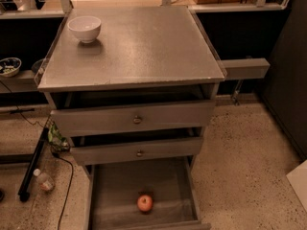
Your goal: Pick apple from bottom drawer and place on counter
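A red-orange apple [145,203] rests on the flat floor of the pulled-out bottom drawer [115,186], toward its front and roughly midway between the side walls, touching neither. Above it, two shallower drawers, the upper drawer [100,121] and the middle drawer [168,149], stand slightly open under the grey tabletop [144,51]. A white bowl [84,28] sits upright near the tabletop's far corner on the view's left, well apart from the apple. The gripper is outside the camera's view, so its state cannot be told.
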Motion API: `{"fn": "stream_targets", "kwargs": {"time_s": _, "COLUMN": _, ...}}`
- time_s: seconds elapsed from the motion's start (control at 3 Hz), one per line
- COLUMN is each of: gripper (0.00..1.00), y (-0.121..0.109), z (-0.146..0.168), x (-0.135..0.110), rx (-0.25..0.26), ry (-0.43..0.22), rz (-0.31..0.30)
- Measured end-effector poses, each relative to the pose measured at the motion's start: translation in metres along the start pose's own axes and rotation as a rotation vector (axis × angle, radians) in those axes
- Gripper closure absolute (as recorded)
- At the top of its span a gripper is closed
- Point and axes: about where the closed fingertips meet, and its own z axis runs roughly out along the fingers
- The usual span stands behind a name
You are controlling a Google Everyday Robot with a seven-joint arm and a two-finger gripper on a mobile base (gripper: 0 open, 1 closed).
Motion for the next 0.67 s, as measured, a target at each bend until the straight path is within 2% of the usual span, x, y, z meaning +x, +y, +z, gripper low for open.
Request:
{"fn": "stream_targets", "kwargs": {"time_s": 0.33, "gripper": 0.0, "y": 0.0098, "z": 0.0222, "x": 0.0016, "rx": -0.061, "ry": -0.022, "rz": -0.015}}
{"fn": "stream_targets", "kwargs": {"time_s": 0.67, "gripper": 0.0, "y": 0.0098, "z": 0.023, "x": 0.0013, "rx": -0.062, "ry": -0.023, "rz": -0.016}}
